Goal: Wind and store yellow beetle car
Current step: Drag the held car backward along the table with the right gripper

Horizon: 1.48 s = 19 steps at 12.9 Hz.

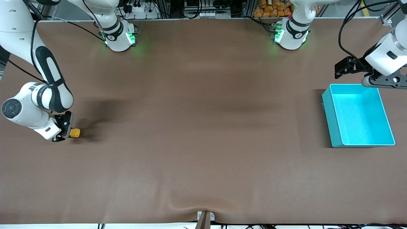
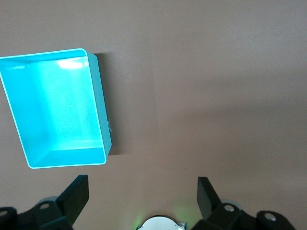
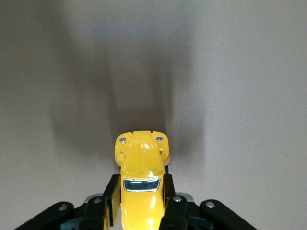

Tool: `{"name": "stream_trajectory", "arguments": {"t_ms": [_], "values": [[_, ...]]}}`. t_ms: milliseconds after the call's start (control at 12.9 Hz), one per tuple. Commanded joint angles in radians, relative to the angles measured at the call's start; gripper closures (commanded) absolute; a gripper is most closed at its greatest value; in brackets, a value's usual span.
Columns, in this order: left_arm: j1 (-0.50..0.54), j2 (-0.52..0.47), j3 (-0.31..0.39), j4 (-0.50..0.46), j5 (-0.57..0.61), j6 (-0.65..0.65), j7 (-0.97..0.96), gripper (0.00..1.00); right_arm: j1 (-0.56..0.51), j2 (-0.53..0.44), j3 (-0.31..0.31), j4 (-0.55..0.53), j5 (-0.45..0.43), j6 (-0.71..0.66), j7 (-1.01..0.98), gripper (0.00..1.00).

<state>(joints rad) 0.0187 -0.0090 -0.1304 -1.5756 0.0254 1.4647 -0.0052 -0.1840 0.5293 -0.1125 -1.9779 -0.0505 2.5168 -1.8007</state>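
The yellow beetle car [image 1: 75, 132] sits low on the brown table at the right arm's end, with my right gripper [image 1: 65, 131] shut on its sides. In the right wrist view the yellow beetle car [image 3: 141, 163] pokes out nose-first between the black fingers [image 3: 109, 194], its dark window showing. A turquoise bin [image 1: 357, 115] stands empty at the left arm's end. My left gripper [image 1: 345, 68] hangs open in the air beside the bin's corner nearest the bases. The left wrist view shows the turquoise bin [image 2: 57, 108] below and nothing between the spread fingers [image 2: 76, 194].
The brown mat [image 1: 203, 127] covers the whole table and has a small ripple at the edge nearest the front camera. Both arm bases [image 1: 119, 36] glow green along the top edge. A small bracket [image 1: 205, 218] sits at the mat's near edge.
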Motion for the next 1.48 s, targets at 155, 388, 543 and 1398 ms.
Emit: {"name": "stream_trajectory", "arguments": {"t_ms": [155, 388, 543, 1398], "values": [[-0.002, 0.0, 0.005, 0.006, -0.005, 0.0, -0.012, 0.0, -0.048, 0.063, 0.01, 0.044, 0.009, 0.011, -0.069, 0.65], [-0.003, 0.0, 0.005, 0.005, -0.004, -0.001, -0.012, 0.0, -0.064, 0.066, 0.01, 0.056, 0.009, 0.005, -0.091, 0.65], [-0.003, 0.0, 0.005, 0.005, -0.004, -0.001, -0.012, 0.0, -0.077, 0.07, 0.01, 0.065, 0.009, 0.001, -0.101, 0.65], [0.001, 0.0, 0.005, 0.005, -0.004, -0.001, -0.012, 0.0, -0.146, 0.097, 0.011, 0.114, 0.011, -0.001, -0.169, 0.64]]}}
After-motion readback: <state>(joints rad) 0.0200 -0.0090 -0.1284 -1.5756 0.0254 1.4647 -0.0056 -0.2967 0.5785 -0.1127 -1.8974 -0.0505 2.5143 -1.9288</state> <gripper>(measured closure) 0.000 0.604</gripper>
